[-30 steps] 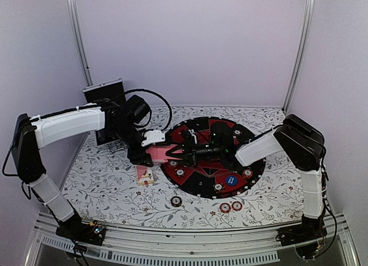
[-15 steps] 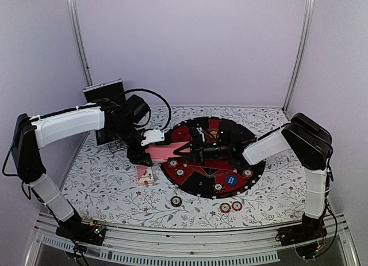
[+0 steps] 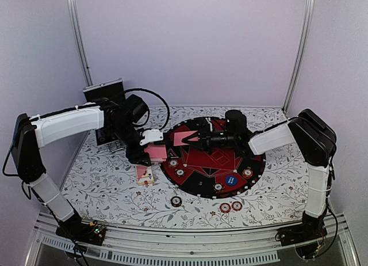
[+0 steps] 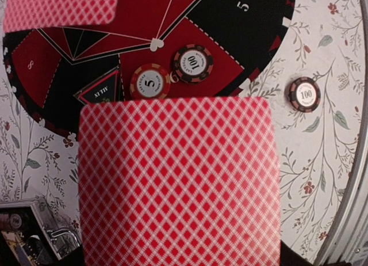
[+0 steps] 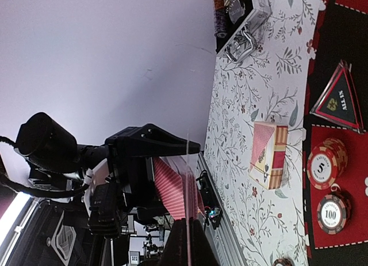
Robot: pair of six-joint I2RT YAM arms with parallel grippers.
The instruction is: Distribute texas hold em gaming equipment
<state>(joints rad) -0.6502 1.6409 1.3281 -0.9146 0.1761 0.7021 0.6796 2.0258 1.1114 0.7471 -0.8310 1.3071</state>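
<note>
My left gripper (image 3: 150,154) is shut on a deck of pink-backed playing cards (image 3: 157,152) at the left rim of the round poker mat (image 3: 253,162). That deck (image 4: 178,179) fills the lower left wrist view and hides the fingers. My right gripper (image 3: 195,139) is shut on a single card (image 3: 182,138) held above the mat, just right of the deck. In the right wrist view this card (image 5: 188,185) shows edge-on between the dark fingertips (image 5: 201,246). Red-and-white chips (image 4: 150,82) and brown chips (image 4: 193,63) lie on the mat. The blue button disc (image 3: 232,179) lies at its front right.
A card box (image 3: 145,175) lies on the flowered cloth below the deck. One brown chip (image 3: 176,201) and two red chips (image 3: 225,208) sit off the mat near the front. The black silver-edged case (image 3: 106,93) stands at the back left behind the left arm.
My right gripper shut on one card at the deck's end and drew it rightward and back over the mat. The left arm and its deck stayed put.
</note>
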